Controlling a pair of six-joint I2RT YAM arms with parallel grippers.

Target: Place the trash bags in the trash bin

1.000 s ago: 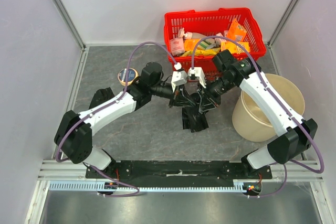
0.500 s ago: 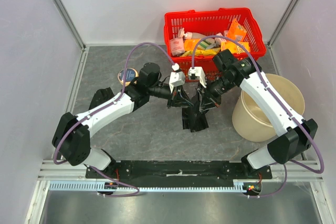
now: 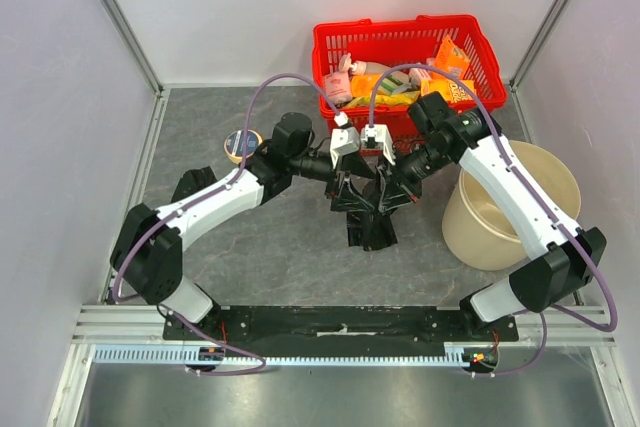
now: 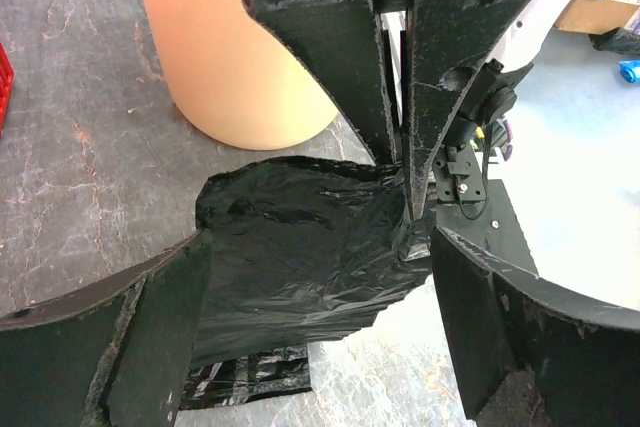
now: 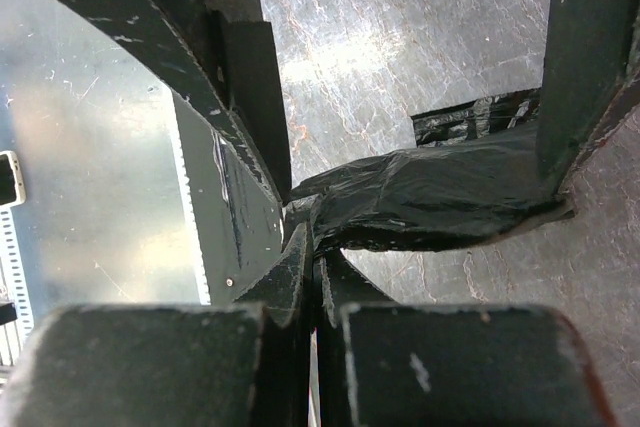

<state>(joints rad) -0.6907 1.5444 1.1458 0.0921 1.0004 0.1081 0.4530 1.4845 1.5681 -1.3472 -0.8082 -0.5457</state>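
Note:
A black trash bag (image 3: 364, 209) is pinched at one edge by my shut right gripper (image 3: 386, 197), whose fingertips (image 5: 312, 239) clamp the crumpled plastic (image 5: 450, 197). My left gripper (image 3: 347, 190) stands open, its fingers (image 4: 150, 327) on either side of the same bag (image 4: 300, 237) without gripping it. A second trash bag (image 3: 372, 235) lies flat on the table beneath (image 4: 250, 377). The beige trash bin (image 3: 470, 232) stands to the right, behind the bag in the left wrist view (image 4: 230, 67).
A red wire basket (image 3: 400, 29) full of packets sits at the back. A tape roll (image 3: 240, 144) lies behind the left arm. More black plastic (image 3: 195, 185) lies under the left forearm. Walls enclose the table on three sides.
The left gripper has let go of the bag and opened wide. The right gripper has closed fully on the bag's edge. Both arms shifted slightly.

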